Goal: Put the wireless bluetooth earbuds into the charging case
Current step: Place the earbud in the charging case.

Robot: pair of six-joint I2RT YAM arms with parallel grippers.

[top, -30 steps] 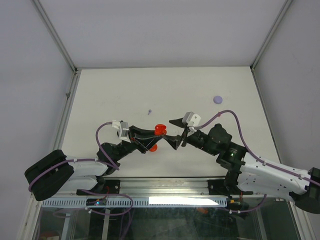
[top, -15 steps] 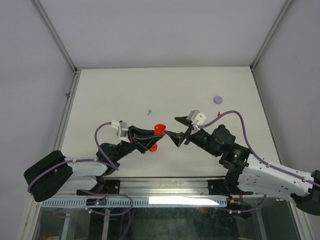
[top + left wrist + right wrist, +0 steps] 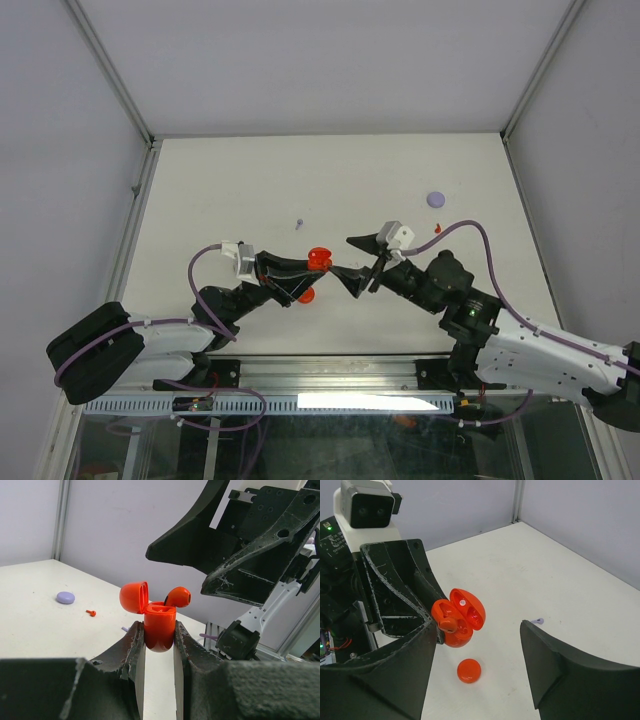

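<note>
Left gripper [image 3: 158,636] pinches charging case [image 3: 160,622]; right gripper [image 3: 477,630] gapes empty; wrist views reveal earbud [image 3: 178,596], seemingly half-seated

Robotics lab test cell, by every sign. Bare white counter [image 3: 250,180] boxed in by plain grey panels [image 3: 300,60] on slim metal posts [image 3: 110,70]. Along the counter's near edge, a slotted aluminium rail [image 3: 330,372] carrying a left arm [image 3: 170,335] and right arm [image 3: 540,355], white-shelled, draped in purple cabling [image 3: 195,265]. Above the counter's middle, rough black left end effector [image 3: 314,268] and right end effector [image 3: 342,255], a small boxy camera [image 3: 367,507] mounted behind the left one.
</note>
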